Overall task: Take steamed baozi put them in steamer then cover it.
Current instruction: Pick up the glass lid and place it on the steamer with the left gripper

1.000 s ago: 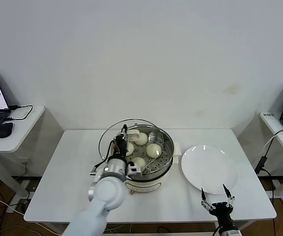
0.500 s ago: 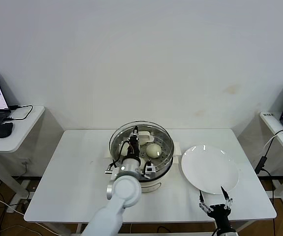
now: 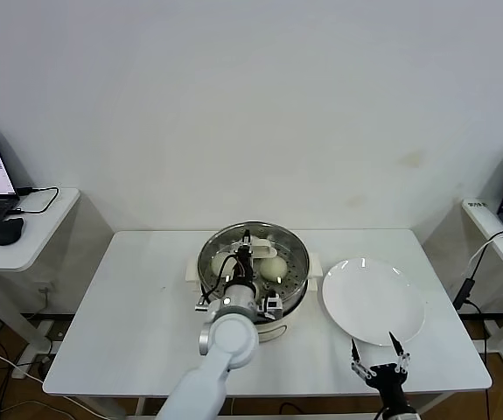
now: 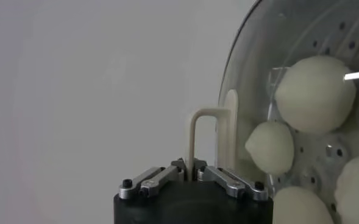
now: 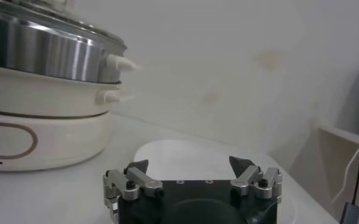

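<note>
My left end effector (image 4: 191, 173) is clamped on the cream bar handle (image 4: 199, 137) of the cover (image 3: 253, 252), seemingly seated on the steamer (image 3: 293, 293) over the baozi (image 4: 315, 93); glass reads heavy, rigid, breakable, so the handle is the only hold.

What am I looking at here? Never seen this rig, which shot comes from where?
It is a two-armed robot at a white table. The wide shot comes from a camera on its head, looking down; the other two come from cameras on its wrists.

On the table stand a steel steamer with baozi inside and an empty white plate.

The left pincer is shut on the handle of the glass cover, which lies over the steamer. The left wrist shot shows that handle up close, with the baozi behind the glass. The right pincer waits open at the table's near edge, by the plate, holding nothing.
</note>
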`<act>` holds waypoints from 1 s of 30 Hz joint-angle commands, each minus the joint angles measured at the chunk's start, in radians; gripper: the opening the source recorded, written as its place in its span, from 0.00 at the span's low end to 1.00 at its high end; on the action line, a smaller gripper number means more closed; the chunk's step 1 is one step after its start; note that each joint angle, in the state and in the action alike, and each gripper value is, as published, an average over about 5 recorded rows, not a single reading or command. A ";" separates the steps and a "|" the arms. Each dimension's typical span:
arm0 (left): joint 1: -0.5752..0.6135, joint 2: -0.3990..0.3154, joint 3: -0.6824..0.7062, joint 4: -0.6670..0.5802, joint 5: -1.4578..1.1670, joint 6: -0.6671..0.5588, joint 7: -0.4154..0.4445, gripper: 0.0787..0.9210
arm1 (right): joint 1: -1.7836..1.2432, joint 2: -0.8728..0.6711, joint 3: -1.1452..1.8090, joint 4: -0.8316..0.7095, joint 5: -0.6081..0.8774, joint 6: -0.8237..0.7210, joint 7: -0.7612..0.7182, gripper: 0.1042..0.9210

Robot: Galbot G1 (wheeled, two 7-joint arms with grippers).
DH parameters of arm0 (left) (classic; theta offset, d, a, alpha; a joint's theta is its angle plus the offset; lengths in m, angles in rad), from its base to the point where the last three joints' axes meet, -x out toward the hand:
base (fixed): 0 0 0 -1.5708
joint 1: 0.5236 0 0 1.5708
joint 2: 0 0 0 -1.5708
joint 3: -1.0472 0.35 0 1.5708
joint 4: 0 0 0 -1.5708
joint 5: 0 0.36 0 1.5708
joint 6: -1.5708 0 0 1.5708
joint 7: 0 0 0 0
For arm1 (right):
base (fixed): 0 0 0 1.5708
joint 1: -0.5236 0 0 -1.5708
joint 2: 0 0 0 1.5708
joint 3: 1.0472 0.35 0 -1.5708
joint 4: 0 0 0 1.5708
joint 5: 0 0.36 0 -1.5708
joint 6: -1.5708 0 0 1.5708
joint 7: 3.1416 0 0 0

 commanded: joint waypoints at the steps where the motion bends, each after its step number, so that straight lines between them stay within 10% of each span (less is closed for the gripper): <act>1: 0.000 -0.018 0.001 0.025 0.015 -0.004 -0.006 0.08 | 0.000 -0.001 -0.003 -0.002 -0.003 0.001 -0.001 0.88; 14: 0.027 -0.015 -0.006 -0.011 -0.018 -0.001 -0.021 0.12 | -0.004 -0.002 -0.013 -0.003 -0.012 0.004 -0.004 0.88; 30: 0.278 0.115 -0.006 -0.359 -0.218 -0.023 -0.148 0.65 | -0.022 -0.006 -0.026 0.009 -0.019 0.008 -0.006 0.88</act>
